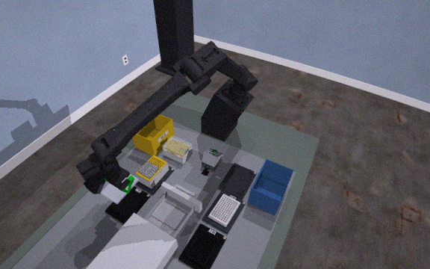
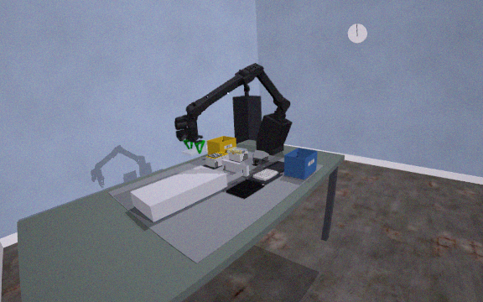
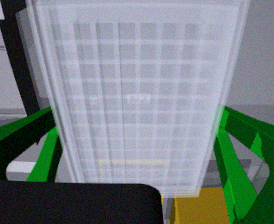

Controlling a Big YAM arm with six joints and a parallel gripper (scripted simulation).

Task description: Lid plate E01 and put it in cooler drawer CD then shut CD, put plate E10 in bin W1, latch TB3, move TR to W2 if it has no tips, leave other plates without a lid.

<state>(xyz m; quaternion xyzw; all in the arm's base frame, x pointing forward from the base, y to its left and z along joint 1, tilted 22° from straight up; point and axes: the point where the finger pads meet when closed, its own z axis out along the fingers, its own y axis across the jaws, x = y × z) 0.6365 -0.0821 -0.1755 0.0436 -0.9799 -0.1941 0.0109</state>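
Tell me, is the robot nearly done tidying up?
Not yet. Looks done: the cooler's drawer stands open, ready. In hand: the gripper is shut on the clear plate, lifted above the bench. Left: put that plate in the drawer and shut it, drop the white plate from its nest into the yellow bin, see to the tip boxes, then press the green key.

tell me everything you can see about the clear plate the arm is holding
The clear plate is a pale, see-through rectangle with a fine grid of small wells, plastic by its look. The tool is shut on it, a green finger along each long side. It hangs in the air above a black nest, touching nothing else.
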